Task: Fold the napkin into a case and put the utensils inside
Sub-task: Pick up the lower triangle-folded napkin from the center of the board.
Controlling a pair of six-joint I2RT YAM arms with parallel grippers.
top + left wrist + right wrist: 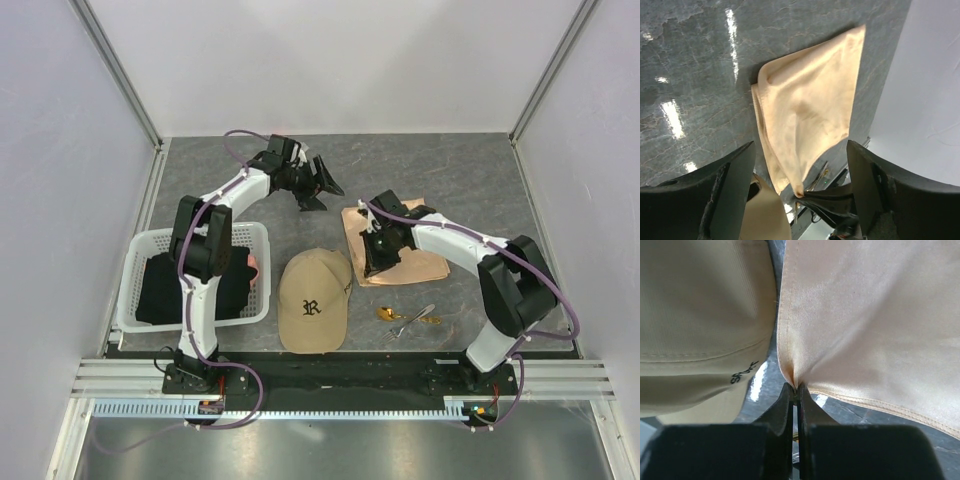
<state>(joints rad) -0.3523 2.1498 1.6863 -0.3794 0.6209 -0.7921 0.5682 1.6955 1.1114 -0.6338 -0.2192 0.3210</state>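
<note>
Grey stone-look table (450, 180) takes up most of the view. On the left there's a white basket (128, 290) with a black cloth (160, 290) in it. The peach napkin (425, 268) lies right of centre, doubled over in layers as far as the left wrist view shows; its near-left corner sits just beside the tan cap (313, 300), which is at the front middle. The right gripper (372, 262) has its fingers pinched tight on that napkin corner; the cloth puckers right at the tips. The left gripper (325, 190) hangs over the far side of the table, fingers spread wide, holding nothing. The utensils are on the table near the napkin's front edge, right of the cap; gold spoon (388, 313) and a silvery fork (410, 322) lie close together.
</note>
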